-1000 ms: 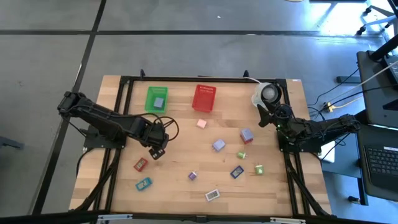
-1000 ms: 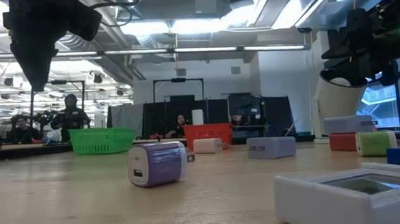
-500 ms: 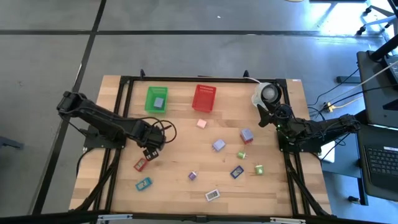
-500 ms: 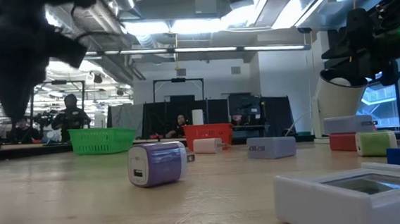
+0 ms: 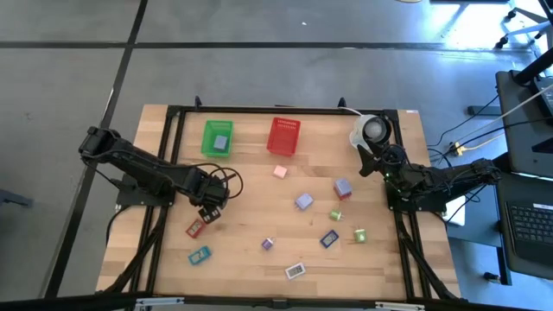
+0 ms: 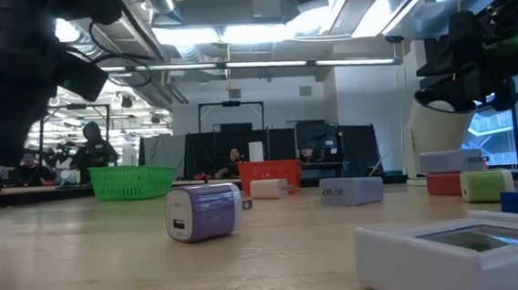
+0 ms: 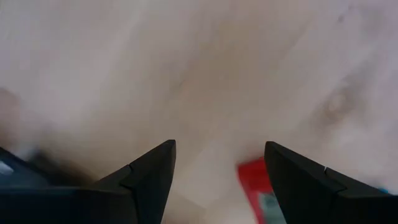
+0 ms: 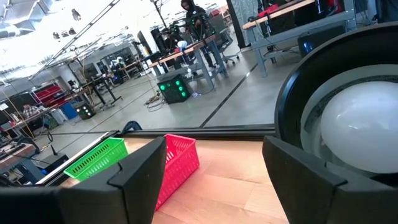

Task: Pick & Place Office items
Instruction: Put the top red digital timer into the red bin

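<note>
Left end effector (image 5: 207,212) hanging over the left-middle of the wooden surface (image 5: 251,186), fingers spread wide with nothing between them, just above the small red flat rectangular piece (image 5: 195,228), which peeks in beside a fingertip in the left wrist view (image 7: 260,198). Right end effector (image 5: 370,161) parked at the upper right by the white round cup-like thing (image 5: 367,131), fingers apart too. Other small blocks scattered mid-frame, lavender cube (image 5: 342,188) among them
</note>
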Robot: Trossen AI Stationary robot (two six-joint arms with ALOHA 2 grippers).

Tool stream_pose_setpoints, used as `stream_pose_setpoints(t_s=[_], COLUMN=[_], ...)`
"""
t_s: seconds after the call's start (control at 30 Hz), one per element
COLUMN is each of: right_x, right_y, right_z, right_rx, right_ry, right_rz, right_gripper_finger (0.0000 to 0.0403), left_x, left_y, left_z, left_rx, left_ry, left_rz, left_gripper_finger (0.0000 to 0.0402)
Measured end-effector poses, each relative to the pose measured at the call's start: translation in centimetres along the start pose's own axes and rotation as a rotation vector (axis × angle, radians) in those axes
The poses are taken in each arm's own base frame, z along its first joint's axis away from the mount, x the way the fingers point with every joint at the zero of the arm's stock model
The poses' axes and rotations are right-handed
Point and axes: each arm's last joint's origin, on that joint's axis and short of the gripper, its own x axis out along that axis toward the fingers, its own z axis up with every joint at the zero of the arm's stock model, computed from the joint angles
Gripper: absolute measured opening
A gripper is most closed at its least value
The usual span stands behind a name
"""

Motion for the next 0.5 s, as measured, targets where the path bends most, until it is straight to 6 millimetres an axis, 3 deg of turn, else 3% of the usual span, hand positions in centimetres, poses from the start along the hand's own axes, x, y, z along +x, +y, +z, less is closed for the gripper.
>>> stream_pose_setpoints(t_s=[0.2, 0.5], right_x=[0.0, 0.0], right_y=[0.0, 0.0], right_z=[0.0, 0.0], right_rx=[0.0, 0.0], right_ry=[0.0, 0.0], right_rz=[0.0, 0.0], right_gripper_finger=[0.027, 0.027], left_x=[0.0, 0.0], left_y=[-0.3, -1.4], left_z=[-0.5, -2.0], left_rx=[-0.195, -0.352], left_ry=[0.11, 0.116], left_rz=[-0.062, -0.051], left_gripper_finger=[0.0242, 0.0242])
